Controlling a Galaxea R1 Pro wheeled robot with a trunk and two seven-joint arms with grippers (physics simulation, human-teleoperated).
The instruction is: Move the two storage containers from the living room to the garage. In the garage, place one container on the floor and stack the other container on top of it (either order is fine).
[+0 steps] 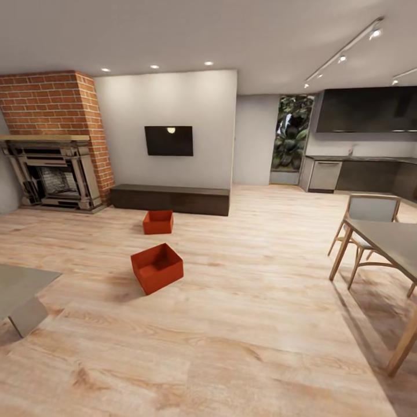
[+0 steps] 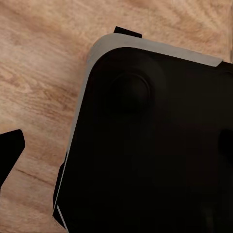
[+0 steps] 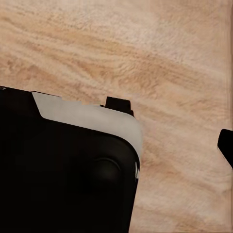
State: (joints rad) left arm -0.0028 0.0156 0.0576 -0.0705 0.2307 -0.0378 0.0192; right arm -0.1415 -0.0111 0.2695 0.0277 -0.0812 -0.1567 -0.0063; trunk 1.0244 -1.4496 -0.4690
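Observation:
I am in the living room, on a light wood-plank floor. Two orange-red open-top storage containers rest on it ahead of me. The nearer one is turned at an angle. The farther one lies just in front of the long dark bench. Both are well beyond arm's reach. In the left wrist view a dark fingertip stands at the frame's edge over the planks. The right wrist view has a dark fingertip at its edge too. Neither gripper holds anything. The garage and its floor are out of view.
A brick fireplace stands at the far left, with a wall TV above the bench. A wooden table and chair are at the right. A grey low table is close on the left. My dark base is below both wrists.

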